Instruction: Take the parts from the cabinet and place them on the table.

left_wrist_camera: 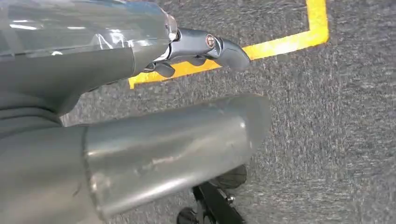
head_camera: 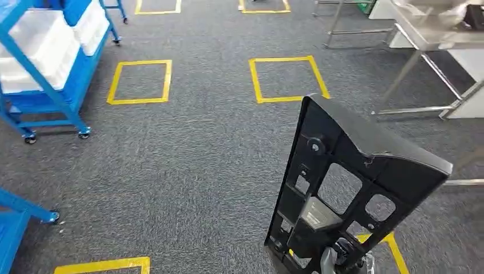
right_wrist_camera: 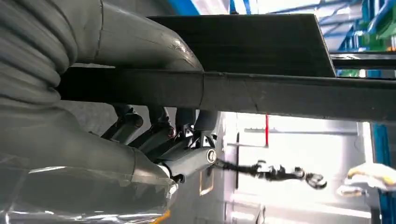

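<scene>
- The blue cabinet (head_camera: 43,63) on casters stands at the far left of the head view, white bins (head_camera: 40,43) on its shelves, well apart from the robot. A second blue frame (head_camera: 14,220) juts in at the lower left.
- Yellow floor squares (head_camera: 140,81) are taped on the grey carpet (head_camera: 194,154) between the cabinet and the right side of the room.
- The left hand (left_wrist_camera: 201,49) hangs over the carpet near a yellow tape line; its fingers are open and grasp nothing.
- The black part (head_camera: 348,188), a flat plastic panel with cut-out windows, stands roughly upright at the lower right of the head view, tilted a little.
- The right hand (right_wrist_camera: 159,126) is clenched on the part's lower end: in the right wrist view the thumb lies over one face of the panel and the dark fingers (right_wrist_camera: 161,135) wrap under its edge.
- The steel-legged desk (head_camera: 425,34) sits at the upper right, well apart from the part.
- Judgement: the part is out of the cabinet and is being carried, so the step in hand is transport to the desk. The next move calls for walking and turning right towards the desk, keeping the grip firm, then lowering the panel onto its top before letting go.
</scene>
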Available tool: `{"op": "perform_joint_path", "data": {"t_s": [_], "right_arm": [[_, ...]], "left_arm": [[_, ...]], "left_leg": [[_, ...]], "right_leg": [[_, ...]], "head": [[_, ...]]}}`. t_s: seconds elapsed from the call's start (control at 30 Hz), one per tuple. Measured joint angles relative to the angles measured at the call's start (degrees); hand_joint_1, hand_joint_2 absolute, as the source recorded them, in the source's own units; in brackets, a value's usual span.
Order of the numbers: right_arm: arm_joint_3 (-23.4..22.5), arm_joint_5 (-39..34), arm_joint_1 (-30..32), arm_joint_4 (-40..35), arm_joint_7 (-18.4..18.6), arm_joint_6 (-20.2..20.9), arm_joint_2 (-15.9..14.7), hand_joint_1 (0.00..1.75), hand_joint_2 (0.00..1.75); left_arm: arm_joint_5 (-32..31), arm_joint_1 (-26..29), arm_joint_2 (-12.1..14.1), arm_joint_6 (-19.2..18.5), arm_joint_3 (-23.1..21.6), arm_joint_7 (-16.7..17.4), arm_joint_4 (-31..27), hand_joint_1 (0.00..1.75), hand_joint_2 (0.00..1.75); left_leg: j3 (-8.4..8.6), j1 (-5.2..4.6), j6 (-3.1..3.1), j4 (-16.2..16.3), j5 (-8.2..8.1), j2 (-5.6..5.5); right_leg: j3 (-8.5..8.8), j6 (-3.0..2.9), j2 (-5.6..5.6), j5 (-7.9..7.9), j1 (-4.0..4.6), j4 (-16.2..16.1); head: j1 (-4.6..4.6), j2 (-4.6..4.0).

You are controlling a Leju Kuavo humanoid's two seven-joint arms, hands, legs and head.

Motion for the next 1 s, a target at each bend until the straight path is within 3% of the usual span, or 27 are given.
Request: {"op": "perform_joint_path", "data": {"t_s": [0.03,0.07,0.1,0.13,0.27,0.3,0.33,0.37,0.43,0.47,0.5,0.57,0.6,0.63,0.67,0.77,0.8,0.83,0.87,0.9,0.93,0.97,1.0], "right_arm": [[0.0,0.0,0.0,0.0,0.0,0.0,0.0,1.75,1.75],[0.0,0.0,0.0,0.0,0.0,0.0,0.0,1.75,1.75],[0.0,0.1,0.0,0.0,0.0,0.0,0.0,1.75,1.75],[0.0,0.2,-0.2,0.0,0.0,0.0,0.0,1.75,1.75],[0.0,0.9,0.0,-0.1,0.0,-0.2,0.0,1.75,1.75],[0.0,1.1,0.0,-0.1,0.0,-0.3,0.0,1.75,1.75],[-0.1,1.2,-0.1,-0.2,0.1,-0.4,0.0,1.75,1.75],[-0.1,1.2,-0.3,-0.3,0.2,-0.4,0.0,1.75,1.75],[-0.1,1.2,-0.3,-0.2,0.2,-0.5,0.0,1.75,1.75],[-0.1,1.4,-0.3,-0.2,0.3,-0.6,0.0,1.75,1.75],[-0.1,1.5,-0.3,-0.2,0.4,-0.7,0.0,1.75,1.75],[-0.1,1.7,-0.3,-0.2,0.5,-0.9,0.0,1.75,1.75],[-0.1,1.9,-0.4,-0.3,0.5,-1.1,0.0,1.75,1.75],[-0.1,2.0,-0.4,-0.3,0.5,-1.1,0.0,1.75,1.75],[-0.1,2.1,-0.5,-0.3,0.6,-1.2,0.0,1.75,1.75],[-0.1,2.3,-0.3,-0.4,0.7,-1.4,0.0,1.75,1.75],[-0.1,2.4,-0.3,-0.5,0.8,-1.6,0.0,1.75,1.75],[-0.1,2.4,-0.2,-0.6,0.8,-1.7,0.0,1.75,1.75],[-0.1,2.5,-0.4,-0.6,0.9,-1.8,0.0,1.75,1.75],[-0.1,2.6,-0.5,-0.6,0.9,-1.9,-0.1,1.75,1.75],[-0.1,2.6,-0.6,-0.6,1.0,-1.9,-0.1,1.75,1.75],[-0.1,2.6,-0.5,-0.6,1.0,-2.0,-0.1,1.75,1.75],[-0.1,2.6,-0.4,-0.6,1.0,-2.1,-0.1,1.75,1.75]], "left_arm": [[-0.2,-0.1,0.0,-0.1,0.1,0.0,0.0,0.00,0.00],[-0.3,-0.2,0.0,-0.2,0.1,0.0,0.0,0.00,0.00],[-0.4,-0.3,0.0,-0.4,0.2,0.0,0.0,0.00,0.00],[-0.6,-0.3,0.0,-0.6,0.2,0.0,0.0,0.00,0.00],[-1.7,-0.9,-0.1,-1.0,0.7,-0.3,0.0,0.00,0.00],[-2.2,-1.0,0.0,-1.1,0.8,-0.5,0.0,0.00,0.00],[-2.4,-1.1,-0.1,-1.2,1.0,-0.7,0.0,0.00,0.00],[-2.8,-1.0,-0.1,-1.4,1.4,-0.7,0.0,0.00,0.00],[-3.4,-0.8,0.0,-1.6,1.8,-0.9,0.0,0.00,0.00],[-3.5,-0.7,0.0,-1.6,2.0,-1.0,0.0,0.00,0.00],[-3.8,-0.7,-0.1,-1.7,2.1,-1.1,0.0,0.00,0.00],[-4.3,-0.9,-0.1,-1.8,2.5,-1.2,0.0,0.00,0.00],[-4.4,-0.9,-0.1,-1.9,2.8,-1.3,0.0,0.00,0.00],[-4.5,-0.9,-0.1,-1.9,3.0,-1.4,0.0,0.00,0.00],[-4.7,-0.9,-0.1,-2.0,3.1,-1.6,0.0,0.00,0.00],[-5.3,-1.1,-0.1,-2.1,3.4,-1.6,0.0,0.00,0.00],[-5.3,-1.3,-0.3,-2.2,3.4,-1.7,0.0,0.00,0.00],[-5.4,-1.4,-0.3,-2.2,3.5,-1.7,0.0,0.00,0.00],[-5.4,-1.3,-0.3,-2.2,3.6,-1.7,0.0,0.00,0.00],[-5.6,-1.2,-0.3,-2.2,3.8,-1.7,0.0,0.00,0.00],[-5.8,-1.0,-0.3,-2.2,4.0,-1.7,0.0,0.00,0.00],[-5.9,-0.9,-0.3,-2.3,4.2,-1.7,0.0,0.00,0.00],[-6.0,-0.9,-0.3,-2.3,4.3,-1.7,0.0,0.00,0.00]], "left_leg": [[0.11,-0.02,-0.01,0.0,-0.12,0.70],[0.37,-0.05,-0.12,0.0,-0.25,1.40],[0.72,-0.10,-0.31,0.0,-0.43,1.98],[0.84,-0.44,-0.68,0.0,-0.68,2.49],[1.86,-0.54,-1.77,-0.4,-0.91,4.80],[1.87,-0.13,-2.06,0.0,-1.52,3.34],[1.07,-0.12,-2.29,2.1,-2.96,0.04],[-0.74,-0.06,-2.36,5.8,-5.11,-1.60],[-5.25,-0.03,-2.59,14.9,-8.86,-2.74],[-6.65,-0.04,-2.62,17.4,-8.96,-2.81],[-6.65,-0.04,-2.56,16.7,-7.53,-2.86],[-3.59,0.03,-2.40,8.8,-2.10,-3.36],[-1.50,0.14,-2.34,3.8,0.49,-4.86],[-0.46,0.32,-2.20,1.5,-0.11,-8.01],[-0.38,0.32,-1.99,0.4,-0.11,-8.04],[-0.11,-0.15,-1.01,0.4,0.08,-6.14],[0.04,0.41,-0.36,-0.4,0.52,-5.20],[0.15,0.24,-0.07,-0.7,0.65,-4.60],[0.14,0.19,0.28,-0.7,0.67,-3.78],[0.07,0.08,0.30,-0.7,0.65,-2.99],[0.07,0.00,0.40,-0.7,0.54,-2.02],[0.07,-0.04,0.40,-0.7,0.43,-1.15],[0.15,-0.04,0.32,-0.7,0.33,-0.32]], "right_leg": [[1.85,-0.15,-0.22,2.10,0.03,-3.3],[5.00,-0.48,-1.13,4.71,0.15,-8.9],[8.05,-0.95,-3.26,6.42,0.41,-14.1],[8.73,-1.33,-5.37,5.35,1.22,-15.8],[8.49,-2.42,-2.40,5.93,1.28,-16.5],[9.20,-2.70,-1.85,6.44,0.59,-17.2],[9.29,-3.01,-1.23,6.59,0.46,-17.4],[9.15,-3.24,-0.65,6.67,0.47,-17.4],[9.07,-3.29,1.03,6.67,0.59,-17.3],[9.10,-3.29,1.89,6.67,0.64,-17.3],[9.18,-3.29,2.78,6.66,0.65,-17.2],[9.29,-3.18,4.48,6.53,0.60,-16.8],[9.27,-2.97,5.25,6.38,0.51,-16.5],[9.01,-2.69,5.83,6.22,0.50,-16.2],[8.53,-2.39,6.71,6.09,0.60,-15.6],[7.94,-1.16,8.59,6.64,0.22,-16.1],[7.91,-1.01,8.44,6.38,0.11,-15.7],[7.33,-0.84,4.76,5.20,0.51,-14.4],[5.44,-0.56,2.14,2.79,0.51,-10.8],[3.30,-0.33,0.91,0.59,0.40,-6.5],[1.17,-0.13,0.39,-1.17,0.22,-2.2],[-0.25,-0.01,0.21,-1.81,0.06,0.6],[-0.39,0.07,0.04,-0.98,-0.04,0.7]], "head": [[0.00,0.02],[0.00,0.02],[0.02,0.02],[-0.02,0.00],[-0.02,0.02],[-0.07,0.02],[-0.26,0.00],[-0.44,0.00],[-0.52,0.02],[-0.53,0.02],[-0.52,0.02],[-0.52,0.02],[-0.52,0.02],[-0.46,0.00],[-0.50,0.02],[-0.52,0.02],[-0.61,0.02],[-0.35,0.02],[0.13,0.02],[0.07,0.02],[0.15,0.00],[0.06,0.02],[0.13,0.02]]}}
